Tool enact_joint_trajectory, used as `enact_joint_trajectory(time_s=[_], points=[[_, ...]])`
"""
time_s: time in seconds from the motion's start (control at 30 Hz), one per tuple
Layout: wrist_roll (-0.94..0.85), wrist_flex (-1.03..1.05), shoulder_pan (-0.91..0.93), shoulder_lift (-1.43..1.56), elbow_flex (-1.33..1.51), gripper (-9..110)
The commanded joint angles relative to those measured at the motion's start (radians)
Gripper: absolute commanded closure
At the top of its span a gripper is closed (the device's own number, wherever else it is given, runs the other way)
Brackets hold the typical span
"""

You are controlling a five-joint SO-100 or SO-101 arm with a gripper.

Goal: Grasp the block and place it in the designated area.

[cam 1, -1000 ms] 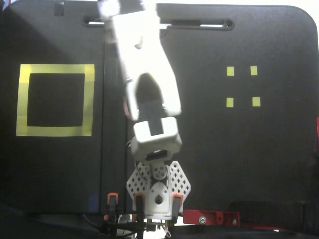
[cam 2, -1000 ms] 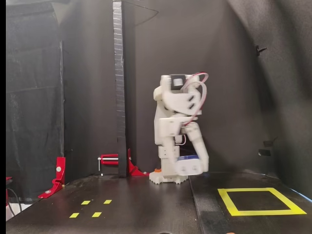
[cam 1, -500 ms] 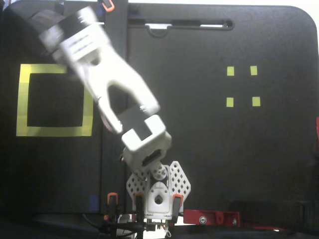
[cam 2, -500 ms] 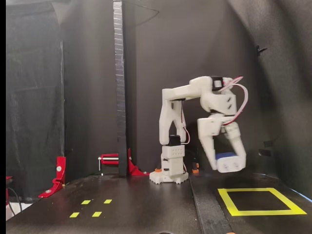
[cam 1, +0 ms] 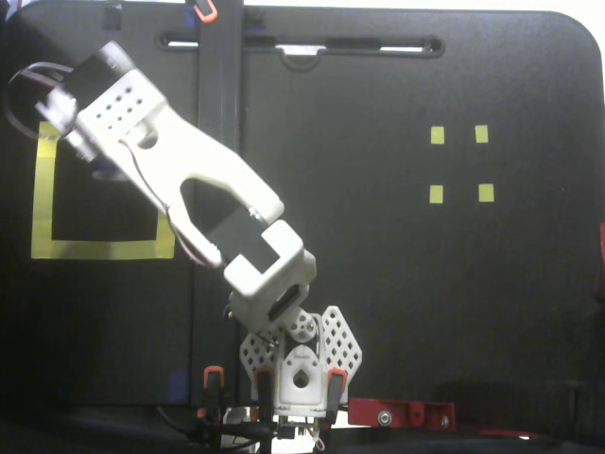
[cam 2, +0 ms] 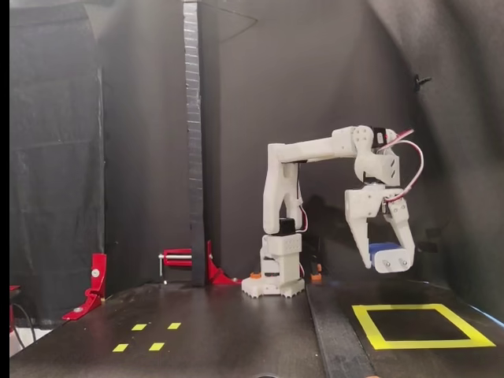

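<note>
In the side fixed view the white arm reaches to the right, and its gripper (cam 2: 387,263) hangs pointing down, shut on the dark-blue block (cam 2: 383,248). The block is held well above the floor, over the inside of the designated area (cam 2: 368,324), a square of wide yellow tape. In the top-down fixed view the arm's wrist (cam 1: 106,112) sits over the upper part of that yellow square (cam 1: 104,249) and hides the fingers and the block.
Four tiny yellow markers (cam 1: 437,135) (cam 2: 138,327) lie on the opposite side of the black mat. A black upright post (cam 2: 191,142) stands behind the arm's base (cam 1: 299,364). Red clamps (cam 2: 94,283) (cam 1: 397,413) sit at the mat's edge.
The arm has swung from the middle of the mat out over the yellow square, keeping about the same reach. It has carried the blue block along in its shut gripper.
</note>
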Motion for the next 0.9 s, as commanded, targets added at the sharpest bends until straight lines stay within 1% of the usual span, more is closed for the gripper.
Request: enact_joint_trajectory(time_s=[0.0, 0.27, 0.57, 0.87], points=[[0.008, -0.006, -0.008, 0.005, -0.037, 83], [0.035, -0.037, -0.041, -0.031, -0.037, 83], [0.077, -0.121, -0.074, -0.167, -0.037, 83], [0.08, -0.192, -0.087, -0.279, -0.04, 83]])
